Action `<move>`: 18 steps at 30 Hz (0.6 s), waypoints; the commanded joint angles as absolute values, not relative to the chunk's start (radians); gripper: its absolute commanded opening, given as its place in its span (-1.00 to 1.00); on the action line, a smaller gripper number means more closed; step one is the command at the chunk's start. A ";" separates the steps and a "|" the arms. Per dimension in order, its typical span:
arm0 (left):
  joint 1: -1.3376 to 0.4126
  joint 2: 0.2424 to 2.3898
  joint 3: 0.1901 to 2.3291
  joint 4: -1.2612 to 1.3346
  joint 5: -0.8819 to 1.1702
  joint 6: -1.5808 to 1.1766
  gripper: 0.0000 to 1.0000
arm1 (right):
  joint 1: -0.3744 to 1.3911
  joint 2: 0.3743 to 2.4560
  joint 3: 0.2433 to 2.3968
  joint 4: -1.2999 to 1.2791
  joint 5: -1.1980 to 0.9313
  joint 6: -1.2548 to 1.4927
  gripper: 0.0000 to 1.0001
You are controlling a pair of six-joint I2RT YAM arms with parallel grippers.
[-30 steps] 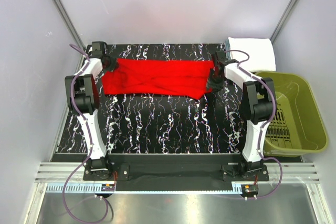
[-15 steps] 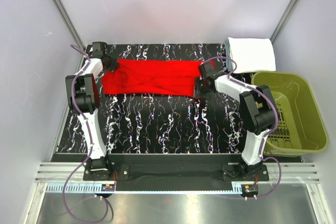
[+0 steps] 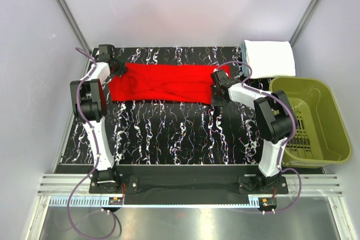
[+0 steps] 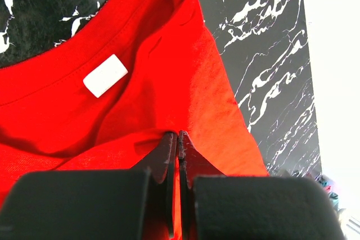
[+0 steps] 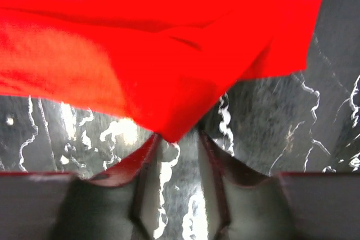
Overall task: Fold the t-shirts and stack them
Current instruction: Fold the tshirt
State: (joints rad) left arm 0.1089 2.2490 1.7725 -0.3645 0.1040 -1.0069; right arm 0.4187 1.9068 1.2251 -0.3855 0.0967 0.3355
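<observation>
left fingers point(image 4: 178, 141) are pressed together, clamped on a fold of the red t-shirt point(image 4: 140, 105) at the neck opening. just past the tips and a little to their left i see the white neck tag point(image 4: 105, 75), lying flat inside the collar. off to the right of these fingers the cloth ends and the black marbled surface point(image 4: 270, 54) shows bare.

right fingers point(image 5: 145, 164) stand apart, with a clear gap between them and the marbling visible through it. a pointed corner of the red cloth comes down to just ahead of that gap, about level with the tips. i cannot tell whether it touches either finger. nothing is pinched between them.

top camera: the red shirt lies as a long, rumpled band across the far part of the surface and spans the stretch between the two sets of fingers. the left fingers are on its far left corner. the right fingers are at its right end, over the near edge of the cloth.

out past the right fingers, at the far right corner, sit the folded white shirts point(image 3: 270, 58), a neat rectangle clear of the red one. the olive basket point(image 3: 336, 130) stands off the surface to the right of those fingers and nearer the arm bases.
</observation>
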 commanded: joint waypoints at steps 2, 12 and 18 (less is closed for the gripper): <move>0.114 2.243 1.806 -0.325 0.130 -1.016 -1.00 | 0.419 1.922 1.290 -0.377 0.163 0.298 -0.57; 0.114 2.223 1.795 -0.328 0.138 -1.011 -1.00 | 0.420 1.844 1.423 -0.642 0.166 0.216 -1.00; 0.114 2.200 1.764 -0.322 0.140 -1.017 -1.00 | 0.419 1.844 1.494 -0.862 0.135 0.209 -1.00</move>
